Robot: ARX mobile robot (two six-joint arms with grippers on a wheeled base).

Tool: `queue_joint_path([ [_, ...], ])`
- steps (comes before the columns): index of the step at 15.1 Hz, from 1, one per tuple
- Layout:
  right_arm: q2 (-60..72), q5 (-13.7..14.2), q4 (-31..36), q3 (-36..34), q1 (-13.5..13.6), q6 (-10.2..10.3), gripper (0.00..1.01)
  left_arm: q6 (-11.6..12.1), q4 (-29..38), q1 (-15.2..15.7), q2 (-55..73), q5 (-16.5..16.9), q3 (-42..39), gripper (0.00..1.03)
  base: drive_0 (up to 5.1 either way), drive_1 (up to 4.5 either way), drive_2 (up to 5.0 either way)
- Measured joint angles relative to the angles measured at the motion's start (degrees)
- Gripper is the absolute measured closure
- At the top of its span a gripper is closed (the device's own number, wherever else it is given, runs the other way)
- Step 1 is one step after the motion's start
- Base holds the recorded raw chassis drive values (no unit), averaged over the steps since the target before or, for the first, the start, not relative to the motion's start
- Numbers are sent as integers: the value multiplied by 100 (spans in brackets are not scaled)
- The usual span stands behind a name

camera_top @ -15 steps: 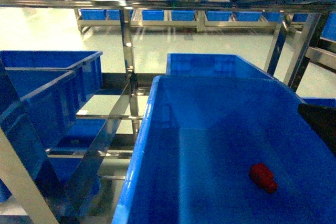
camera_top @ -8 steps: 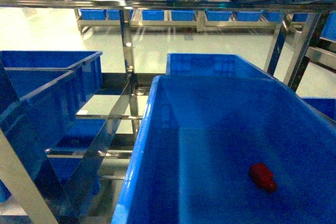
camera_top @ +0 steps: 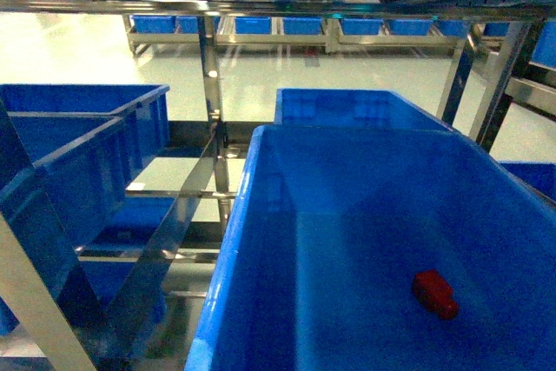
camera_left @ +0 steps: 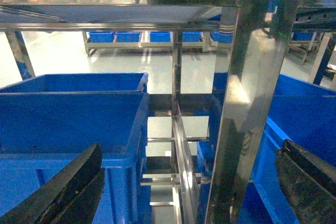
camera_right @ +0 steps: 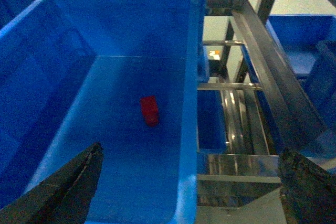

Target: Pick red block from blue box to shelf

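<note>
Head view: red block [camera_top: 435, 293] seen lying on floor of big blue box [camera_top: 261, 215], right of centre, untouched. Steel shelf [camera_top: 211, 67] posts and rails seen around box; second blue bin [camera_top: 78, 128] at left. No gripper in view.

Left wrist view: left gripper [camera_left: 184, 192] fingers spread wide — nothing between them; shelf post [camera_left: 247, 103] close ahead, bin [camera_left: 73, 119] left.

Right wrist view: right gripper [camera_right: 189, 192] fingers spread wide, empty — block [camera_right: 149, 110] on box [camera_right: 189, 77] floor, well apart from fingers.
</note>
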Motion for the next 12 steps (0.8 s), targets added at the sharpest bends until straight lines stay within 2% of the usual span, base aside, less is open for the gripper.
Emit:
queue_joint_path([
  [1, 2, -46, 422, -76, 37, 107, 5, 0, 0, 0, 0, 0, 0, 5, 0, 0, 0],
  [2, -175, 409, 1991, -581, 170, 157, 18, -2, 0, 0, 0, -7, 0, 5, 0, 0, 0],
  [3, -393, 522, 2710, -944, 262, 175, 29, 2, -4, 0, 0, 7, 0, 5, 0, 0, 0],
  [4, -588, 992, 2966, -1067, 632, 192, 41, 0, 0, 0, 0, 2, 0, 5, 0, 0, 0],
  [5, -787, 1034, 2874, -1080, 859, 199, 54, 0, -2, 0, 0, 4, 0, 5, 0, 0, 0],
  [8, -1274, 1123, 2559, -1239, 826, 203, 91, 0, -2, 0, 0, 0, 0, 5, 0, 0, 0],
  [9, -1335, 1126, 2651, -1340, 826, 208, 100, 2, -2, 0, 0, 4, 0, 5, 0, 0, 0],
  [12, -1853, 1126, 2181, -1340, 826, 221, 100, 0, -2, 0, 0, 2, 0, 5, 0, 0, 0],
])
